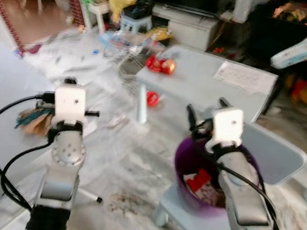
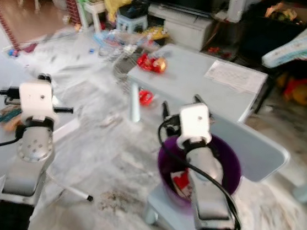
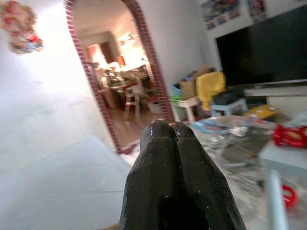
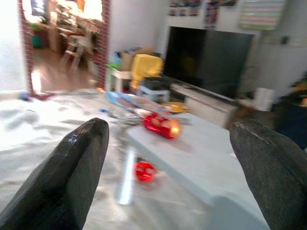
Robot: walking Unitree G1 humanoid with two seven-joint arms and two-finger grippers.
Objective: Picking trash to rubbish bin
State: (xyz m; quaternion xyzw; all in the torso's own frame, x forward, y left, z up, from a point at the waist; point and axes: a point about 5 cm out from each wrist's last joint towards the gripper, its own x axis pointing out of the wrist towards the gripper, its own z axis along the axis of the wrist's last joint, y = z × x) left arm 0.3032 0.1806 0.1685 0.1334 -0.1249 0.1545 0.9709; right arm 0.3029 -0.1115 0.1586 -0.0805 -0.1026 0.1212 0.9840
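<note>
**Left wrist view shows black jaws pressed shut; right jaws gape above the purple bin**

Left eye view, from the robot's left side: a looping black cable runs to the silver left arm, whose white, boxy wrist block sits above the marbled grey floor [image 1: 109,160]. The left gripper [image 3: 169,128] has its two matte black fingers closed tip to tip, holding nothing, pointed toward a brick-edged archway [image 3: 98,91]. A thin, dark-tipped table leg stands on the floor beside that arm.

Toward the middle, a pale grey table [image 1: 202,76] with a smooth flat top stands on a round, light leg. Shiny red wrapped trash [image 1: 160,65] rests at its near-left corner, and a smaller red piece [image 1: 152,98] lies on the floor just under that corner. A printed paper sheet [image 1: 245,76] lies flat on the table's far-right part.

On the right, a round, glossy purple rubbish bin [image 1: 184,157] sits on a small light-blue plastic chair [image 1: 276,154], with red-and-white scraps [image 1: 198,181] inside. The right arm reaches over the bin; the right gripper [image 4: 168,139] has its rough-textured black fingers [image 4: 79,167] spread wide apart, empty, facing the table and the red trash.
</note>
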